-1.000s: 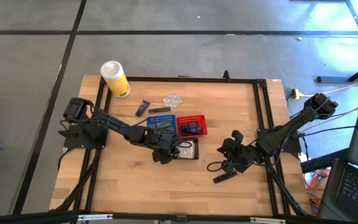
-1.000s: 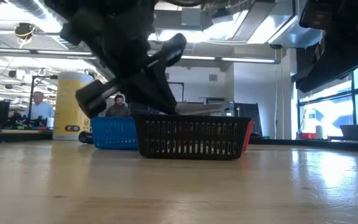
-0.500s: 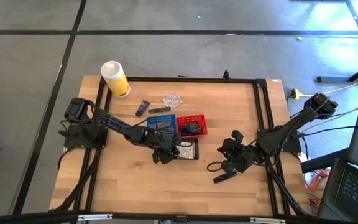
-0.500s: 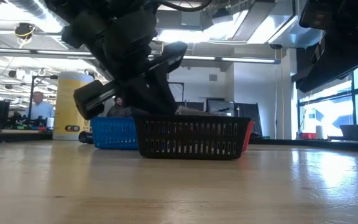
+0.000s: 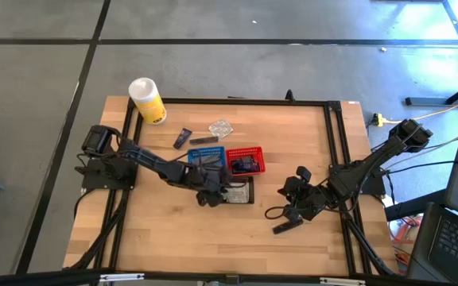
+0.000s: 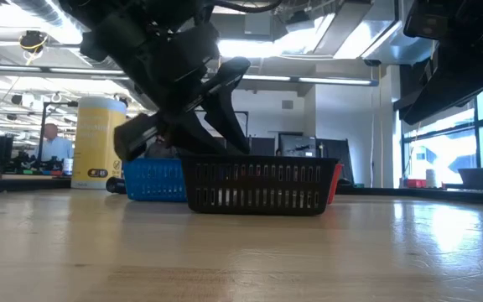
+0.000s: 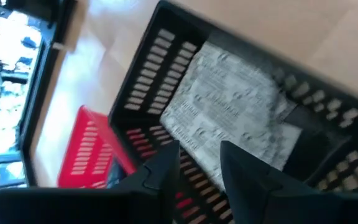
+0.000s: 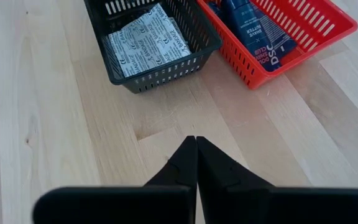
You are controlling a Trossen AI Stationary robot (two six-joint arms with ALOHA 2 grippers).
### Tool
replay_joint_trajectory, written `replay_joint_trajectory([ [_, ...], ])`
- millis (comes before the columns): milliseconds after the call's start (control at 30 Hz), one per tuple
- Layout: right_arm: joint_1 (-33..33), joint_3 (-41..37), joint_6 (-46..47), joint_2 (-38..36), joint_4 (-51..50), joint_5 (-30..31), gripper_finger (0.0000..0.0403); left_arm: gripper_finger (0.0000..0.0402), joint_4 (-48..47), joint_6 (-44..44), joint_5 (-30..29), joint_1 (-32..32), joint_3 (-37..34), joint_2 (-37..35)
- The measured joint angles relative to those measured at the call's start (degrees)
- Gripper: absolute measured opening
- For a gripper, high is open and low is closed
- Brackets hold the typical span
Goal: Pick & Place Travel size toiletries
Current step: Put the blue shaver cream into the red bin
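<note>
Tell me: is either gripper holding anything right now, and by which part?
Nothing is held. The left gripper hangs over the black basket with its fingers apart; the packet lies loose inside. The right gripper is shut on nothing above bare table.

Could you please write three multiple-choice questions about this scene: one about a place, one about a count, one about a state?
1. Where does the silver packet lie?
A. in the black basket
B. on the bare table
C. in the blue basket

2. How many mesh baskets stand on the table?
A. two
B. three
C. five

3. How are the fingers of the right gripper?
A. wide apart
B. clamped on a tube
C. shut on nothing

Answers: 1 A, the right wrist view shows the packet inside the black walls. 2 B, the high view shows blue, red and black. 3 C, the tips meet with nothing between.
</note>
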Motion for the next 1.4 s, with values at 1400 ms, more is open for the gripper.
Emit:
replay_joint_trajectory([
  [1400,0.00,0.00,-0.09,0.00,0.54,-0.03,0.0004,0.0098,-23.73,-60.36,-8.75,9.25,0.00,-31.55],
])
